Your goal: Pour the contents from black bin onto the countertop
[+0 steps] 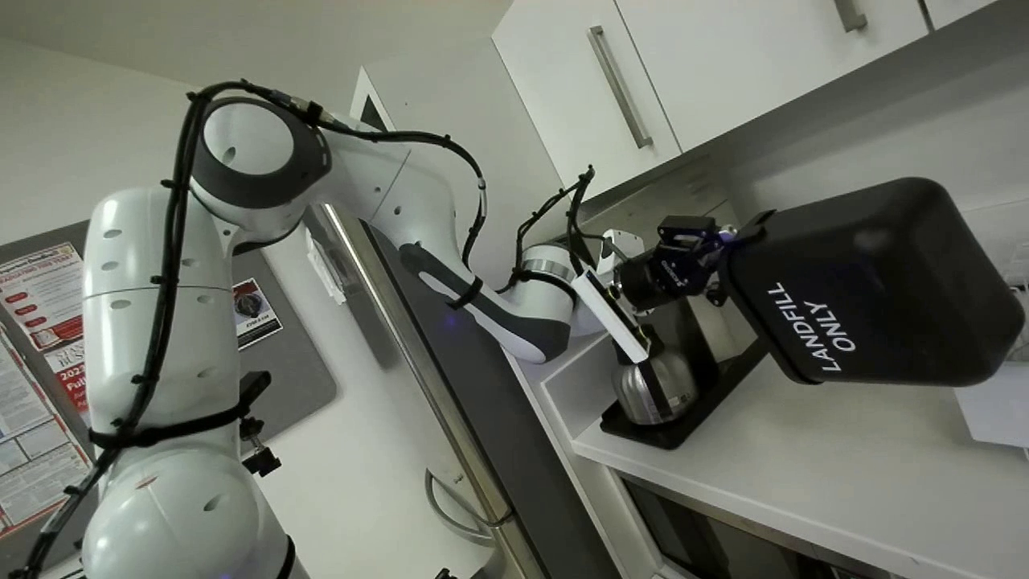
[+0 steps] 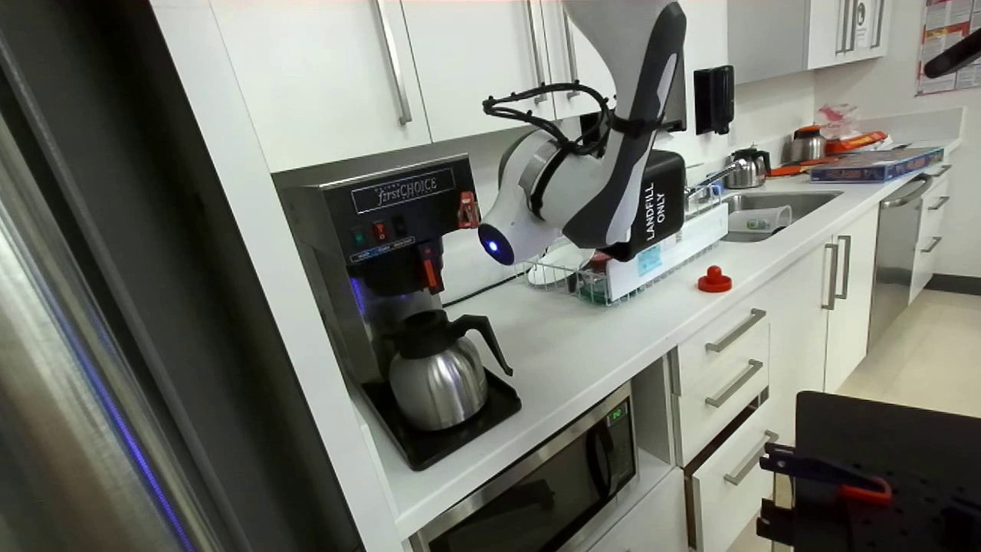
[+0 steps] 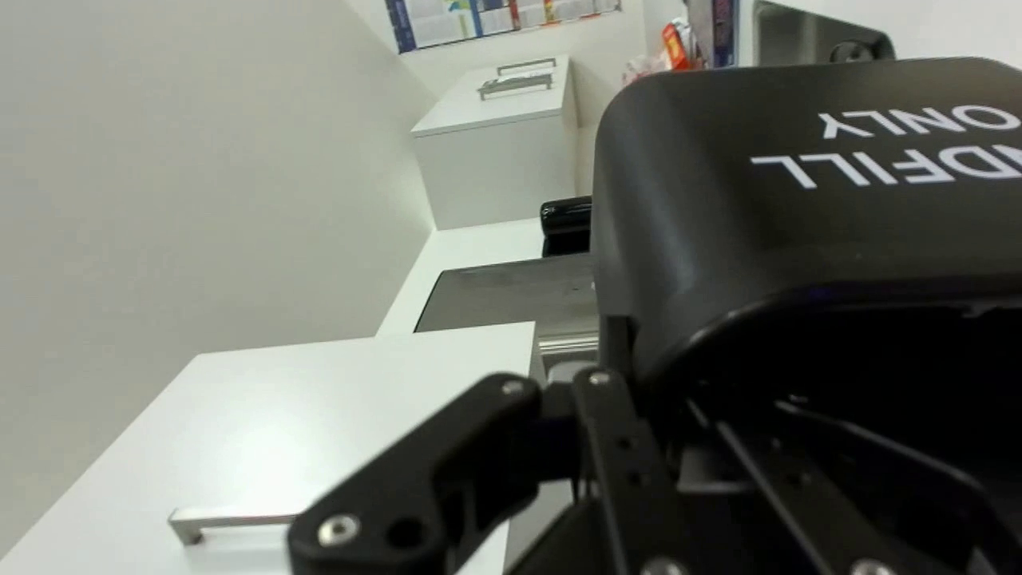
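1. Wrist view: the gripper [image 3: 651, 379] looms nearest the camera, clamped over the rim of the black bin [image 3: 798, 224], with a finger against its outer wall. The inside is too dim to read: a pale fleck [image 3: 980, 310] by the edge may be some of the contents or just a glint

2. In an exterior view the black bin is held in the air above the countertop [image 1: 812, 482], to the picture's right of the coffee pot [image 1: 639, 398], tipped onto its side with its mouth toward the gripper. Grasp and lift are done; I judge the tilt part done

3. In an exterior view the arm [image 2: 613, 172] hides the gripper, and the black bin pokes out behind it, lettering on end, well apart from the coffee machine [image 2: 406, 184]. In both exterior views I can make out no contents on the countertop, so the pour itself looks left to do: by my judgement the mouth must dip further before anything drops out
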`<move>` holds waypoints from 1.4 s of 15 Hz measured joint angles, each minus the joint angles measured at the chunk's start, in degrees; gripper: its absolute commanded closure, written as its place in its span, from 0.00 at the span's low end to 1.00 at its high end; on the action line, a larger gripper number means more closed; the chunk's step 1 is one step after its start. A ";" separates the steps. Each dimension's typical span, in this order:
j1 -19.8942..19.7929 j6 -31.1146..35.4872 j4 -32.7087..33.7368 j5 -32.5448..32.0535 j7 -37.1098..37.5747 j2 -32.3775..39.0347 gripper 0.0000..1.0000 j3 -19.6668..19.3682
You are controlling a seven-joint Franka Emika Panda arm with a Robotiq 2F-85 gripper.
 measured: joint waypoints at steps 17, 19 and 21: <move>0.41 -17.40 4.23 -14.31 1.19 12.34 0.98 1.44; 0.40 -18.45 4.37 -15.43 1.19 13.10 0.98 1.44; 0.38 -19.13 4.51 -16.09 1.19 13.70 0.98 1.44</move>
